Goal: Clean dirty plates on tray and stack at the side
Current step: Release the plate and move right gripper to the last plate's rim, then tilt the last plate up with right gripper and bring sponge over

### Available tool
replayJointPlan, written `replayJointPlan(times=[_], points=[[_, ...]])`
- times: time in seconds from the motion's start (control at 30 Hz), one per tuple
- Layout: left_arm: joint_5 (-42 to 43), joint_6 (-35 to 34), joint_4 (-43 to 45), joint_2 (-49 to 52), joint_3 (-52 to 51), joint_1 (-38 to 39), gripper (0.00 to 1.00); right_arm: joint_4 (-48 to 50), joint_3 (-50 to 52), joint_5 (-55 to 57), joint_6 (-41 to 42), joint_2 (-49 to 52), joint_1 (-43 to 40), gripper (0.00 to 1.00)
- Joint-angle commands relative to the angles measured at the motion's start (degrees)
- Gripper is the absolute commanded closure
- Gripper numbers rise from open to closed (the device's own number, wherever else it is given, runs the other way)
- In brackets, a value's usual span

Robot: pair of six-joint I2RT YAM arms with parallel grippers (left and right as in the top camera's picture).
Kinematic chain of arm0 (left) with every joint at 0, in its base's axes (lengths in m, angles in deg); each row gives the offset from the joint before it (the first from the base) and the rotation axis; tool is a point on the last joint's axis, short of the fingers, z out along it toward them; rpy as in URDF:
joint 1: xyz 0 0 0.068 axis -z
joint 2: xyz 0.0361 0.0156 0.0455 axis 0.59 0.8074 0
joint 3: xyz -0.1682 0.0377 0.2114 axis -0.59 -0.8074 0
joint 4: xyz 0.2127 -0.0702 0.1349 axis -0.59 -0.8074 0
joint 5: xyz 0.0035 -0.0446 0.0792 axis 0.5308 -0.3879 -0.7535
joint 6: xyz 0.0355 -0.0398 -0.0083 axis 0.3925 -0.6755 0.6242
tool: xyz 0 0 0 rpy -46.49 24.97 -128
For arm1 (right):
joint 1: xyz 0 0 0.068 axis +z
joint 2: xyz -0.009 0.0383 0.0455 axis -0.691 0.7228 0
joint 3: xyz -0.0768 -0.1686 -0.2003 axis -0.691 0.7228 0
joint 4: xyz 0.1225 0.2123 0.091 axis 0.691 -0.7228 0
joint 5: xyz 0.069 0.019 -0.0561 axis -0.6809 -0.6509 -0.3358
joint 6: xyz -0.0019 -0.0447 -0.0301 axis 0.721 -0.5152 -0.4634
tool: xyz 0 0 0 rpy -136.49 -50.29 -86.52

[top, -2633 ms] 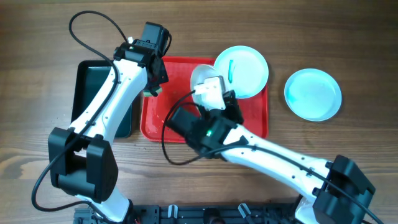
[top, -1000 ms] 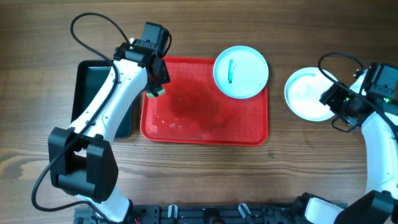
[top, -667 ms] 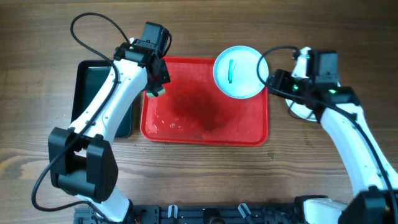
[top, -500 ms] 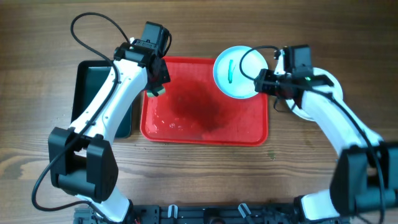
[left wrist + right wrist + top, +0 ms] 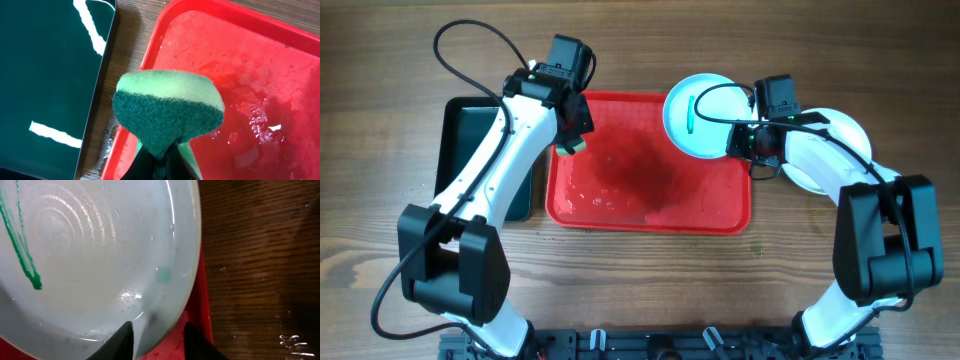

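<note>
A white plate [image 5: 705,115] with a green smear sits on the far right corner of the red tray [image 5: 650,205]. My right gripper [image 5: 740,140] is open at the plate's right edge. In the right wrist view its jaws straddle the rim of the plate [image 5: 100,255], one over the plate, one over the tray [image 5: 200,317]. My left gripper [image 5: 570,135] is shut on a green sponge [image 5: 167,107] and holds it above the tray's left rim [image 5: 150,55]. Another white plate [image 5: 840,135] lies on the table to the right of the tray, partly hidden by my right arm.
A smaller dark-green tray [image 5: 480,150] lies left of the red tray, also seen in the left wrist view [image 5: 45,75]. The red tray's floor is wet. Bare wood table lies in front of both trays.
My right arm has carried a plate from the tray to the table at the right, let it go and swung back to the smeared plate's right edge. My left arm has not moved.
</note>
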Motion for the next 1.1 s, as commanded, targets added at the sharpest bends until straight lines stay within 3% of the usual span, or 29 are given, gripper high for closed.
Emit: replayJointPlan(times=[0.0, 0.1, 0.33, 0.4, 0.47, 0.73, 0.83, 1.07], points=[[0.5, 0.7, 0.8, 0.7, 0.3, -0.4, 0.96, -0.4, -1.3, 0.6, -0.5, 0.7, 1.0, 0.83], [0.5, 0.7, 1.2, 0.7, 0.3, -0.3, 0.96, -1.6, -1.3, -0.9, -3.7, 0.7, 2.9, 0.96], [0.6, 0.7, 1.2, 0.7, 0.3, -0.3, 0.96, -10.5, -3.1, -1.1, -7.7, -3.1, 8.9, 0.95], [1.0, 0.7, 1.2, 0.7, 0.3, -0.3, 0.96, -13.4, -4.7, -1.4, -7.9, -4.0, 9.2, 0.73], [1.0, 0.7, 1.2, 0.7, 0.3, -0.3, 0.96, -13.9, -5.0, -3.4, -9.4, -4.0, 9.2, 0.63], [2.0, 0.7, 1.7, 0.7, 0.3, -0.3, 0.96, -15.3, -6.0, -5.6, -12.3, -4.0, 9.1, 0.57], [2.0, 0.7, 1.7, 0.7, 0.3, -0.3, 0.96, -16.4, -9.3, -4.9, -13.7, -4.0, 8.5, 0.49], [2.2, 0.2, 1.7, 0.7, 0.3, -0.2, 0.96, -11.4, -11.4, -0.7, -17.1, 0.3, 7.9, 0.51]])
